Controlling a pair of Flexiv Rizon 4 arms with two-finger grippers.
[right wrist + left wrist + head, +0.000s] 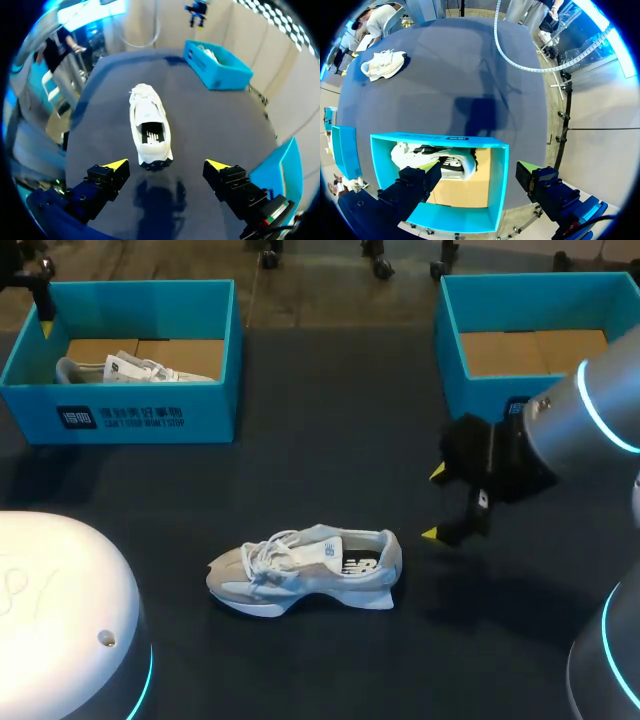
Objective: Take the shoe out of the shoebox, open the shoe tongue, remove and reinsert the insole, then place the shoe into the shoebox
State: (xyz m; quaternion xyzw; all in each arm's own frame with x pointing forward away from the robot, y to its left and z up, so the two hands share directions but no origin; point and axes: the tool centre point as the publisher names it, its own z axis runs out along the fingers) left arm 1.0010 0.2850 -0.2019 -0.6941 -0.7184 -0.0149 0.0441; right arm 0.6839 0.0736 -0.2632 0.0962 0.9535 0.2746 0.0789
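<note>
- Right fingers [114,165] stood released; the shoe [150,132] lay on the worktop [210,130] just ahead of them, heel nearest, its opening visible in this wrist view.
- Left fingers [526,167] stood released over a shoebox [497,190] holding another shoe [435,159].
- Head view showed white print [120,418] on that box's front.

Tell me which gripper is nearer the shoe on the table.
Right. The right gripper is just off the heel of the shoe; the left gripper is far off, above the left box.
</note>
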